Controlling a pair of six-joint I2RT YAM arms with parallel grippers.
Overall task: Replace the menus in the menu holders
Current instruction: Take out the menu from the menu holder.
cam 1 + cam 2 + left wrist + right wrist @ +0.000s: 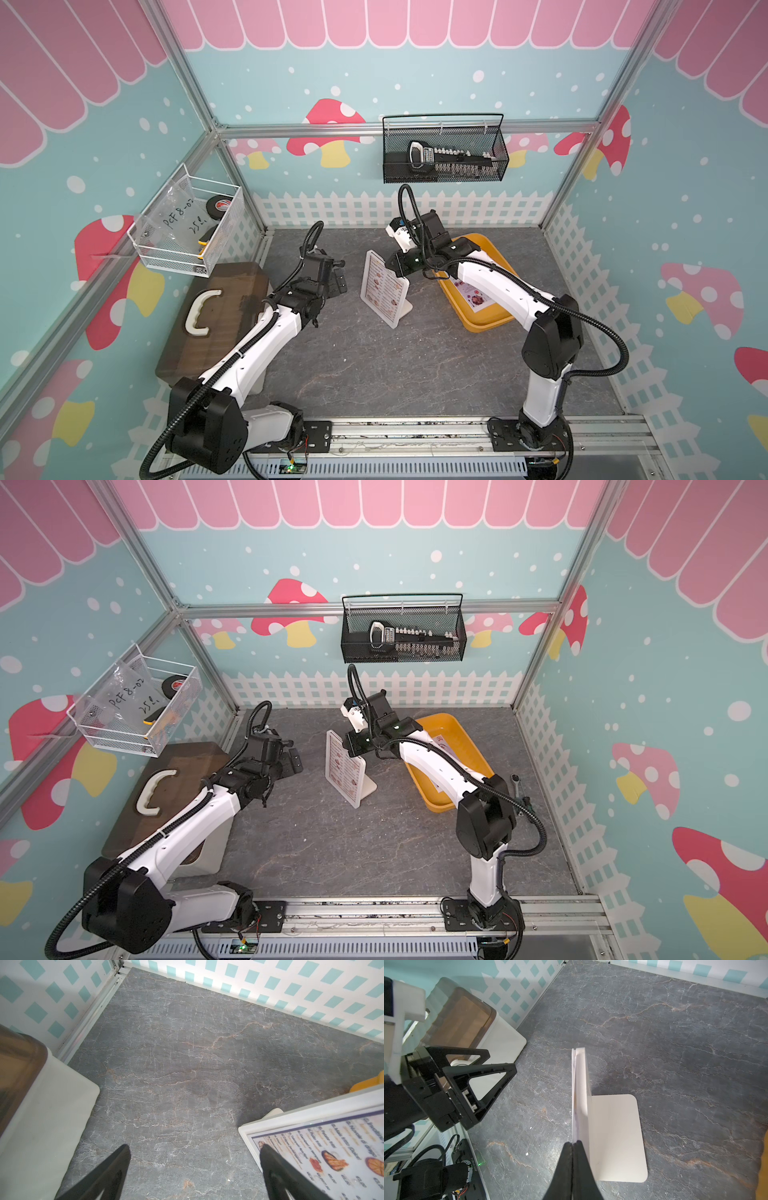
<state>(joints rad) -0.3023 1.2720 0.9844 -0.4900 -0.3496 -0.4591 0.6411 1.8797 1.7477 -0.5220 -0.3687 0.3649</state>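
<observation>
the white menu holder (406, 308) is standing upright just left of the yellow tray (484, 326), with a menu sheet (382, 286) in it. the right gripper (573, 1144) is pinching that sheet's top edge, fingers pressed together. the left gripper (194, 1147) is hovering spread wide beside the holder's front. a second menu (473, 297) is lying in the tray.

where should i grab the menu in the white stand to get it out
Pinch the menu by its thin top edge, coming down from above. It stands nearly upright in the stand, framed and backed; only the top slot looks open.
</observation>
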